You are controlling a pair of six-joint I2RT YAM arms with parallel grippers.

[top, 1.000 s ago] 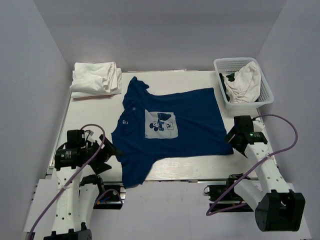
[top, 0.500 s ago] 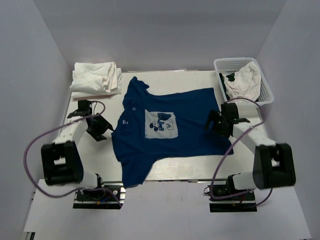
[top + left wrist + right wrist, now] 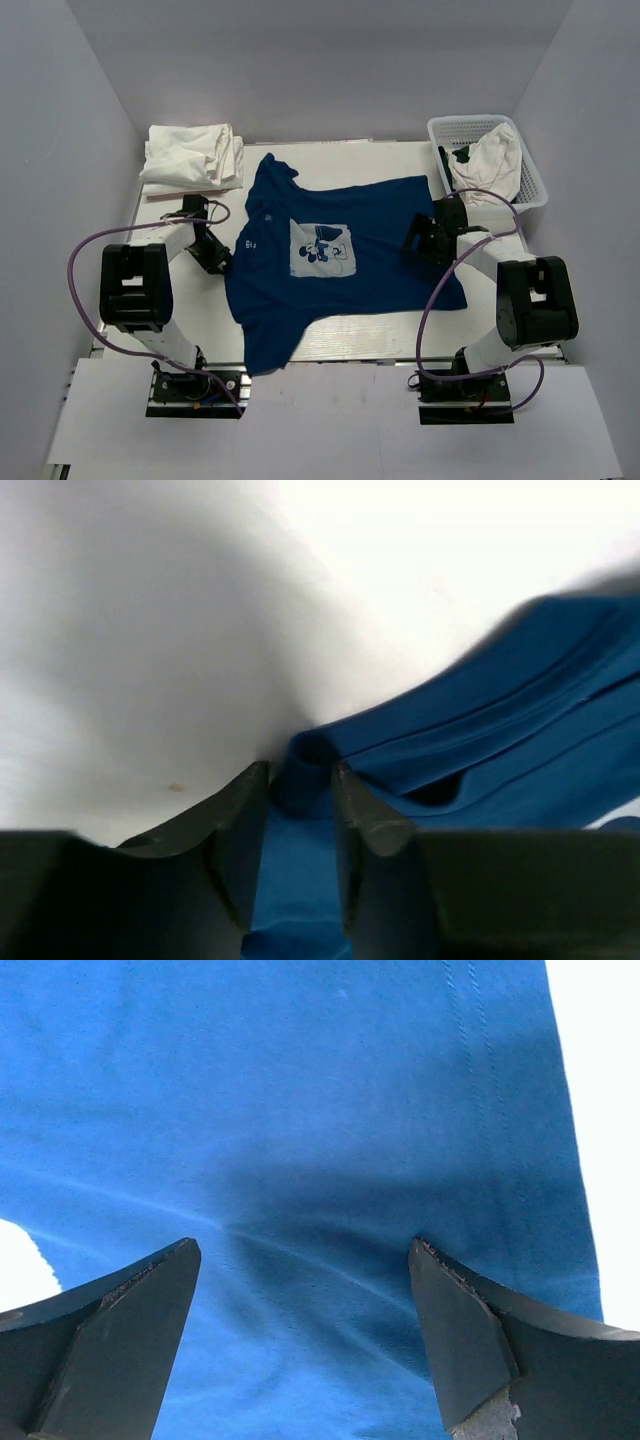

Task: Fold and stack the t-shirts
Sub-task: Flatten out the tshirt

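- Navy t-shirt (image 3: 340,260): lies spread flat across the middle of the table (image 3: 350,160), its pale cartoon print (image 3: 322,247) facing up. One sleeve points to the far side. The other droops over the near edge. No fold has been made in it yet.
- Left gripper (image 3: 300,780): sits at the shirt's left edge, beside the neck end. Its jaws are drawn close together and pinch a small roll of blue cloth. Whether that roll is collar or shoulder seam cannot be told.
- Right gripper (image 3: 300,1250): rests low over the hem end of the same shirt, on the right. Its jaws are spread wide and hold nothing. The cloth between them shows a shallow dimple.
- White t-shirts (image 3: 192,158): a folded pile at the far left corner, close beside the navy one's far sleeve. This appears to be the finished part of the job.
- Basket (image 3: 535,185): stands at the far right corner with a crumpled white garment (image 3: 490,165) inside and something dark beside it.
- Progress, as judged: roughly midway. The navy shirt is laid out and about to be folded. It must then join the pile, and the basket's contents remain.
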